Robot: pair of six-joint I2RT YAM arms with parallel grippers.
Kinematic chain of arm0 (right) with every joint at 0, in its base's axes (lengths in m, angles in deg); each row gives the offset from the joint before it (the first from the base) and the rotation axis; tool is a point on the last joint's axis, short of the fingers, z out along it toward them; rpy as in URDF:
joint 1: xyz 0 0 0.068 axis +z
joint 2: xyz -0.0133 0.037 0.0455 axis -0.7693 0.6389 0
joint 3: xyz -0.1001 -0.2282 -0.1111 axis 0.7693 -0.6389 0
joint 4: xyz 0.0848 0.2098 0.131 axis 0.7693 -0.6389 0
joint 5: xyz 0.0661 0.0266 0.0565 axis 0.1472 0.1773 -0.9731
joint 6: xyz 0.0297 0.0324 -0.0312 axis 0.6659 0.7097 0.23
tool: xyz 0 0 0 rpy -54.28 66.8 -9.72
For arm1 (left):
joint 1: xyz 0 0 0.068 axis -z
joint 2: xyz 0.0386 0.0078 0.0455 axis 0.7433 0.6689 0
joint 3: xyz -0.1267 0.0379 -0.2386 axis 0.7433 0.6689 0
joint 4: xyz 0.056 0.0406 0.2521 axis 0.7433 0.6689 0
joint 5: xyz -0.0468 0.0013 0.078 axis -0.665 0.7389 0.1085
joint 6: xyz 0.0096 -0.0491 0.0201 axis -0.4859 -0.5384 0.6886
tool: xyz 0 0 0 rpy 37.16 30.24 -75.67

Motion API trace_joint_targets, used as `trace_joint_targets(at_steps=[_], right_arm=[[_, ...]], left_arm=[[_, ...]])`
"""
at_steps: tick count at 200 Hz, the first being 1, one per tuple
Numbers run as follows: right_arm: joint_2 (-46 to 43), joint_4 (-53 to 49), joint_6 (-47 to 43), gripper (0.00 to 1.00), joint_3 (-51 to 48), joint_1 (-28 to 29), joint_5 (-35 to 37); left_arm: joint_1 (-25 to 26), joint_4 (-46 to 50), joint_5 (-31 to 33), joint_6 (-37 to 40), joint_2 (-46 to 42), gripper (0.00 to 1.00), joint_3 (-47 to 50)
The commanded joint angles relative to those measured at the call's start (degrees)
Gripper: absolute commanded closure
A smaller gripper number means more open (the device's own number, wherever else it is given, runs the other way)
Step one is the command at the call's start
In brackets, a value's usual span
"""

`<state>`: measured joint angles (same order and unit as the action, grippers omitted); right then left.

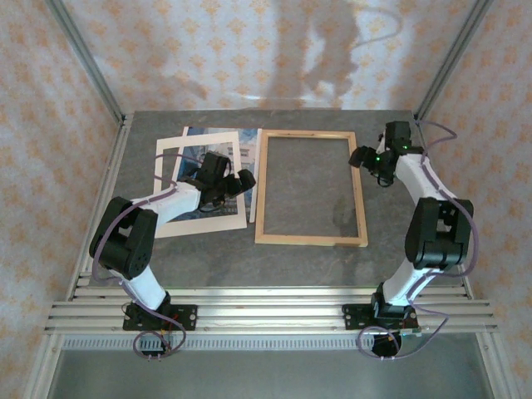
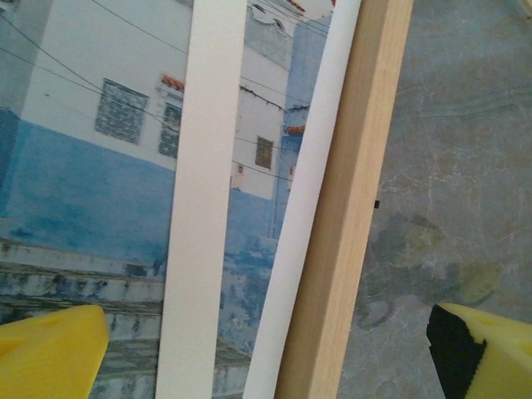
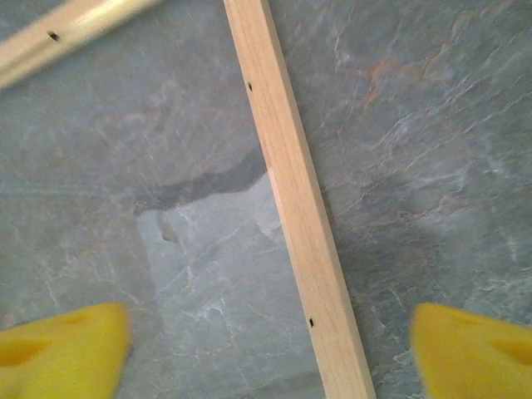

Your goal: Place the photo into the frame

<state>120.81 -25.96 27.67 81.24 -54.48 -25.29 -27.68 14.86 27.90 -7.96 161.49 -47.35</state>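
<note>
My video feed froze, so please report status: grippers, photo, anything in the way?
Left gripper, right gripper open, empty. Photo beside frame, not inside. Cream mat lies over photo.

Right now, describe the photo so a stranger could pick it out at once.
On the grey stone-patterned table, find the light wooden frame in the middle; a pile of sheets lies just left of it. The photo is the print in that pile, partly under the cream mat, and the only one with a picture: a white building over blue walls.
</note>
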Motion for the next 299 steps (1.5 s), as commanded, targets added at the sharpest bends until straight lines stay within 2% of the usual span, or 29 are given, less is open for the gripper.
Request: trace_joint_targets(at_steps=[1, 35, 63, 91, 116, 166, 172, 192, 212, 252, 299], right_arm=[[-5.1, 0.5, 3.3, 0.00, 0.3, 0.5, 2.6], [-6.9, -1.4, 4.5, 0.00, 2.3, 5.4, 2.4], [-6.4, 0.0, 6.0, 0.00, 2.2, 15.0, 6.7], [-4.4, 4.0, 8.4, 0.00, 1.8, 25.9, 11.3], [-1.4, 7.8, 12.2, 0.00, 2.2, 33.3, 11.8], [9.1, 7.4, 18.9, 0.24, 8.6, 45.9, 11.8], [9.9, 7.5, 19.5, 0.26, 8.9, 46.8, 12.2], [13.1, 7.0, 20.8, 0.42, 10.8, 50.3, 12.3], [16.2, 6.4, 23.0, 0.52, 12.6, 52.6, 10.9], [22.1, 1.2, 25.9, 0.56, 16.9, 56.4, 13.0], [24.1, -0.8, 28.6, 0.60, 16.3, 57.4, 12.5]], left_arm=[[0.7, -0.5, -0.1, 0.5, -1.1, 0.00, 1.1], [0.5, 2.1, 3.6, 3.1, -3.2, 0.00, 1.3], [-1.2, 1.9, 6.6, 4.0, -6.0, 0.00, 3.8], [-5.4, 0.6, 4.8, 3.7, -8.8, 0.00, 8.3], [-10.0, -0.4, 2.8, 3.6, -11.5, 0.00, 13.2], [-15.2, 3.9, 3.2, 7.1, -18.3, 0.00, 19.2], [-15.5, 4.5, 3.5, 7.6, -19.0, 0.00, 19.8], [-17.2, 5.0, 4.6, 8.6, -20.9, 0.00, 21.9], [-19.1, 4.4, 4.6, 8.6, -21.6, 0.00, 23.5], [-20.2, 2.7, 3.2, 7.8, -21.0, 0.00, 25.1], [-20.5, 2.6, 3.7, 8.1, -20.9, 0.00, 26.1]])
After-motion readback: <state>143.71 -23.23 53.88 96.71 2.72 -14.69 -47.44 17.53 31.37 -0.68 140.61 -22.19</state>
